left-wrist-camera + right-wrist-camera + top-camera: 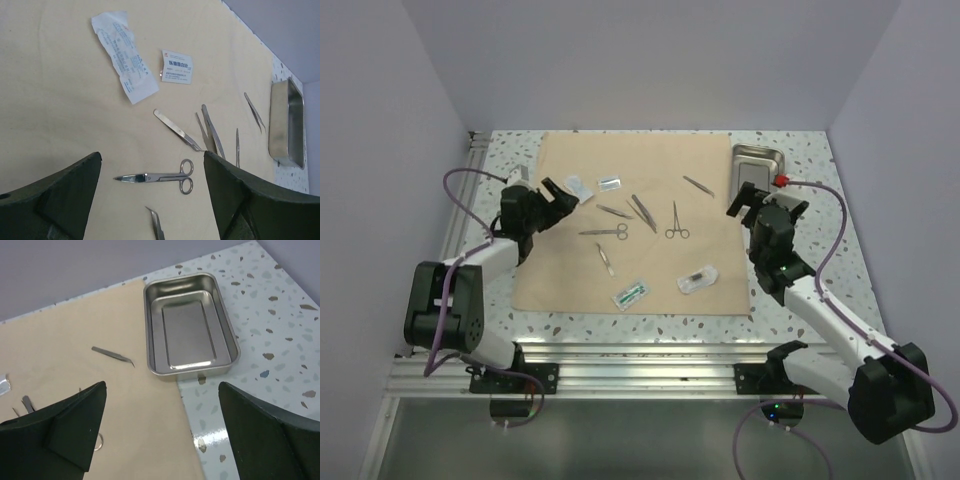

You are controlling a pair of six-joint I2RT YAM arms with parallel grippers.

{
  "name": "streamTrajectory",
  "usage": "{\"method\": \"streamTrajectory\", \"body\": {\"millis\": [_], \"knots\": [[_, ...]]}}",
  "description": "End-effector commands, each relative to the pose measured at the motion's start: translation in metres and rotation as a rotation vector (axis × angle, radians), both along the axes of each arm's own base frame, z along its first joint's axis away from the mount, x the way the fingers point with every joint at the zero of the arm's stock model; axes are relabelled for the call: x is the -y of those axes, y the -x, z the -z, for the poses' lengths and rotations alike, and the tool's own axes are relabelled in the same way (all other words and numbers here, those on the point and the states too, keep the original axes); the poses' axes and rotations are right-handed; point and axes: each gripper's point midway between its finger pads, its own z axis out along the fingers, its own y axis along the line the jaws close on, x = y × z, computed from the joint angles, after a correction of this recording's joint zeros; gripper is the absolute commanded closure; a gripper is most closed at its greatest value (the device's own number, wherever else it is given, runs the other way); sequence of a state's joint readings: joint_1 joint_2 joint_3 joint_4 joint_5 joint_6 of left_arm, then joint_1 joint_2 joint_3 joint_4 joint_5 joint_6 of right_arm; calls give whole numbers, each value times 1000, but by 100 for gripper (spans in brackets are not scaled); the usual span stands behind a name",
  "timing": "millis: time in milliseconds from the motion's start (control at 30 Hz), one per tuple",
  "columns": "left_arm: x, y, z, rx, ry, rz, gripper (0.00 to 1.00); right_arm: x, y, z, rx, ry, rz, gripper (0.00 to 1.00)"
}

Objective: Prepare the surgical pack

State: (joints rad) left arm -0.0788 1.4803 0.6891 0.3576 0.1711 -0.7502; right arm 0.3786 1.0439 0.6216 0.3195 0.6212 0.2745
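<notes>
The left gripper (563, 197) hangs spread wide and empty over the left side of the tan cloth sheet (650, 265). The small scissors (155, 177) lie flat on the cloth below the gap between its fingers, and a white packet (125, 57) and a smaller packet (177, 66) lie beyond, toward the table's far edge. The right gripper (745, 202) is also spread wide and holds nothing, over the cloth's right edge, and just past it the steel tray (187, 335) sits toward the table's far right corner. Tweezers (642, 210) and ring-handled forceps (676, 222) lie across the cloth's middle, and two more packets, one green-printed (631, 294) and one clear (697, 279), lie toward the near edge.
</notes>
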Motion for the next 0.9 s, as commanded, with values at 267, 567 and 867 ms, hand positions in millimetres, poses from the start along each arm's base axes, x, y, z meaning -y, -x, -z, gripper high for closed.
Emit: {"method": "streamTrajectory", "body": {"millis": [267,567,867], "knots": [[-3,-71,37,-214,-29,-53,21,-2,21,34,-157,-47,-22,2],[0,-104,50,-247,-90,-67,30,-4,25,41,-146,-78,-31,1],[8,-123,66,-349,-297,-115,34,-5,25,51,-146,-92,-29,1]]}}
